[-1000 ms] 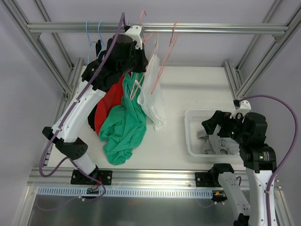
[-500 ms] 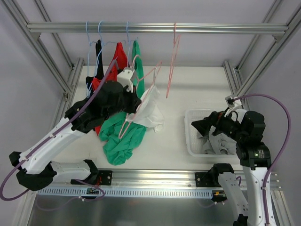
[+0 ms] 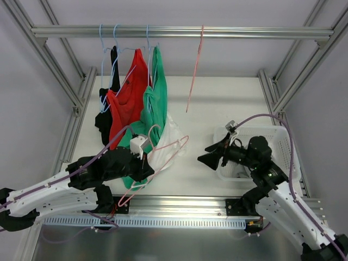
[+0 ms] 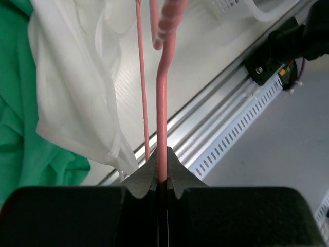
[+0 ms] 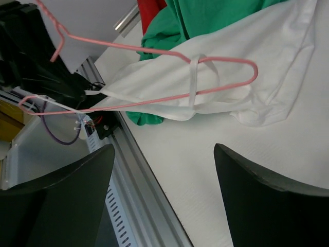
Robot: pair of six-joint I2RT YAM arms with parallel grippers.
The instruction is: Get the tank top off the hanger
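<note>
The white tank top (image 3: 163,148) hangs on a pink wire hanger (image 3: 175,150), low over the table near its front edge. My left gripper (image 3: 143,163) is shut on one wire shoulder of the hanger, close up in the left wrist view (image 4: 162,175), with the tank top (image 4: 77,87) draped to its left. My right gripper (image 3: 209,159) is open and empty, to the right of the hanger and facing it. In the right wrist view (image 5: 164,175) the tank top's straps are looped round the hanger (image 5: 255,72) and its body (image 5: 267,56) lies on the table.
Black (image 3: 106,117), red (image 3: 124,111) and green (image 3: 155,103) garments hang on blue hangers from the overhead rail (image 3: 244,32). A bare pink hanger (image 3: 194,70) hangs there too. A white basket (image 3: 283,130) stands at the right. An aluminium rail (image 3: 179,204) runs along the front edge.
My left arm has brought the pink hanger with the white tank top down from the rail to the table's front. My right gripper has moved left from above the basket towards it.
</note>
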